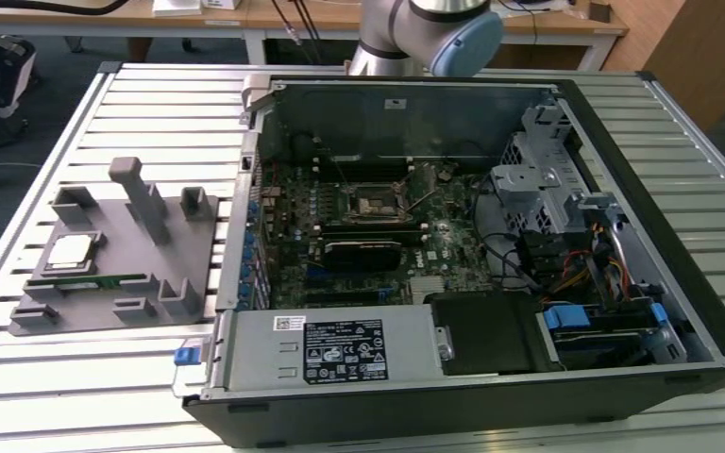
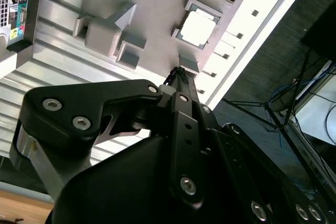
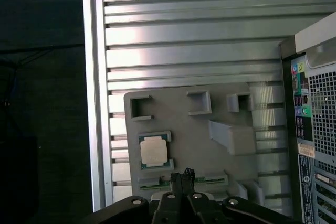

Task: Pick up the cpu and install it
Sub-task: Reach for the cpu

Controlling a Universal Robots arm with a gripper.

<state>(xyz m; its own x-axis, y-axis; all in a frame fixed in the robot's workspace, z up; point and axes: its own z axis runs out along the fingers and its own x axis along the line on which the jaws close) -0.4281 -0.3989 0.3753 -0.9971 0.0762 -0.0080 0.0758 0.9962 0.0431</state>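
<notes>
"What's hard to make out from here?"

"The arm (image 1: pixel 419 33) is cut off by the exterior view's top edge. In the first wrist view the gripper (image 3: pixel 182 173) covers the middle of the green memory stick (image 3: pixel 152 183). Its fingers are pressed together on nothing."

"And the cpu?"

"The cpu (image 1: pixel 71 250) is square, with a shiny silver top and a green rim. It lies flat in a pocket of the gray holder plate (image 1: pixel 110 316), beside the open computer case (image 1: pixel 463 401). Gray posts (image 1: pixel 143 198) stand near it."
</notes>
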